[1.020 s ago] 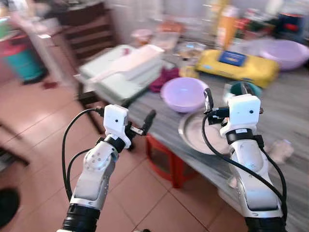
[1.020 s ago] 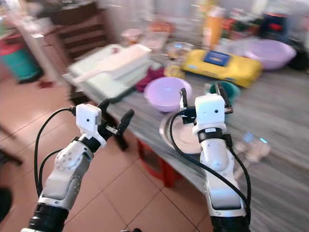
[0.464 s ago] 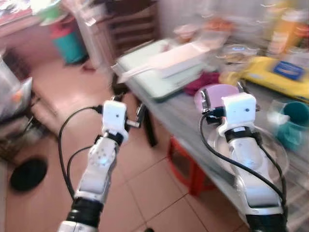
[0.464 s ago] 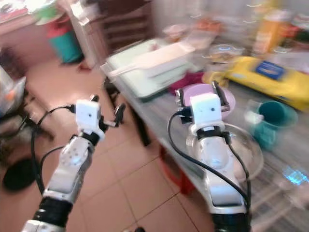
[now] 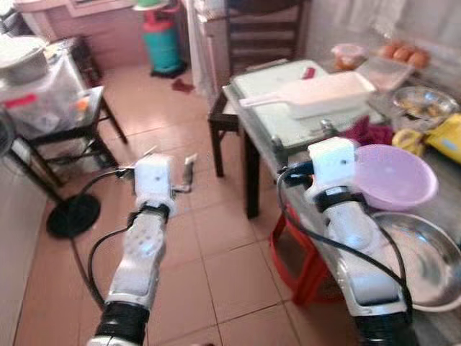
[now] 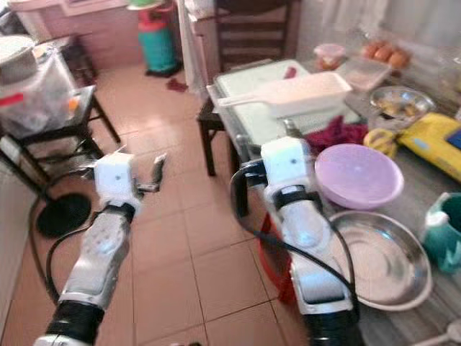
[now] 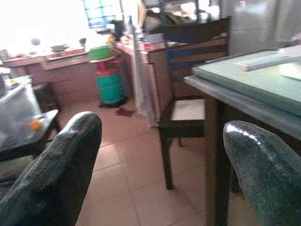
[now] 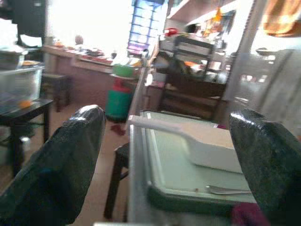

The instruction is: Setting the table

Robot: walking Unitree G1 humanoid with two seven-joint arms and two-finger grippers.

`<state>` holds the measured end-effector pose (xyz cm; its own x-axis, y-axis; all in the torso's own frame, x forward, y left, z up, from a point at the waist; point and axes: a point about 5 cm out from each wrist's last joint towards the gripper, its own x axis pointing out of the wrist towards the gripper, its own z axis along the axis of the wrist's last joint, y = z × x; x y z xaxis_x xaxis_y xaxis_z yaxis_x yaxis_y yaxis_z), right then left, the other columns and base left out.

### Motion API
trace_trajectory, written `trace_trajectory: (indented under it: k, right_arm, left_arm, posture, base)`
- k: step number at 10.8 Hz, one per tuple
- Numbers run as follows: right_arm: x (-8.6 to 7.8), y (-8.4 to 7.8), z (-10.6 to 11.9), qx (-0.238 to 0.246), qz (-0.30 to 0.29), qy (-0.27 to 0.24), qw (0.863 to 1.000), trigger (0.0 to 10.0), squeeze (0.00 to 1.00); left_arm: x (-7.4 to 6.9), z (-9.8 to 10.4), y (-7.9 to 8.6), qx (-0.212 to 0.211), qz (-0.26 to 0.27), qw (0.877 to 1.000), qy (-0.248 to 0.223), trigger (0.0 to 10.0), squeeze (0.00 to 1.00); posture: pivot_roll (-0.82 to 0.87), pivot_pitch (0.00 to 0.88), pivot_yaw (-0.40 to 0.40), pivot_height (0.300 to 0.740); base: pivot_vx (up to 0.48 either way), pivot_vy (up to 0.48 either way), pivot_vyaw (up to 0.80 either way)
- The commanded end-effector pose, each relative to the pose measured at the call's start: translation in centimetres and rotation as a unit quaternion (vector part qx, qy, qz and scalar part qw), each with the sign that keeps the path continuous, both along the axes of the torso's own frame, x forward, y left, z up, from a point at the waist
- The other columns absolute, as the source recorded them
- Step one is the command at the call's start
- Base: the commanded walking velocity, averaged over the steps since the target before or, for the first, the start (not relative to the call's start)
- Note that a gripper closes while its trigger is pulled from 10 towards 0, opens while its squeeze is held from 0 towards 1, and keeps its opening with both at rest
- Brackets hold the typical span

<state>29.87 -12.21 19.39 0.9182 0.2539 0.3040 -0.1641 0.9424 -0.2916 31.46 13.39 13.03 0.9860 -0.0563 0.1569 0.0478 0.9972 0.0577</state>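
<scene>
Grey table [image 5: 288,155] holds a steel plate [image 5: 425,259] (pink bowl [image 5: 395,176] beside it).

A lilac bowl [image 6: 358,175] sits just beyond a steel plate [image 6: 382,261] on the grey table [image 6: 432,317].

Daylight pours thru the window [image 7: 101,12], blown out white w/ glare. My head views are soft, slightly blurred; close-up fingertips [image 8: 70,160] out of focus, dark.
</scene>
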Motion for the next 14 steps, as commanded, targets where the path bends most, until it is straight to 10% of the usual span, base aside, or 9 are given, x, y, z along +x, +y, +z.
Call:
trace_trajectory:
  k: [1, 8, 14]
  right_arm:
    - [0.3, -0.1, 0.2, 0.001, 0.006, 0.0, 1.0, 10.0, 0.0]
    - [1.6, 1.3, 0.1, -0.016, 0.065, 0.015, 0.998, 10.0, 0.0]
    - [1.7, -0.9, -7.0, 0.021, 0.003, 0.125, 0.992, 10.0, 0.0]
  left_arm:
    - [-0.3, 0.4, 0.2, 0.0, 0.016, 1.0, -0.011, 10.0, 0.0]
    - [-1.0, -0.3, 0.6, -0.011, 0.09, 0.996, -0.015, 10.0, 0.0]
    - [-2.3, -9.4, 3.0, 0.059, 0.054, 0.983, 0.167, 10.0, 0.0]
  posture:
    - [-0.07, 0.07, 0.032, 0.74]
    - [-0.03, 0.036, -0.101, 0.74]
    - [-0.04, 0.023, 0.003, 0.74]
  base:
    - [0.0, 0.0, 0.0]
    - [0.0, 0.0, 0.0]
    - [0.0, 0.0, 0.0]
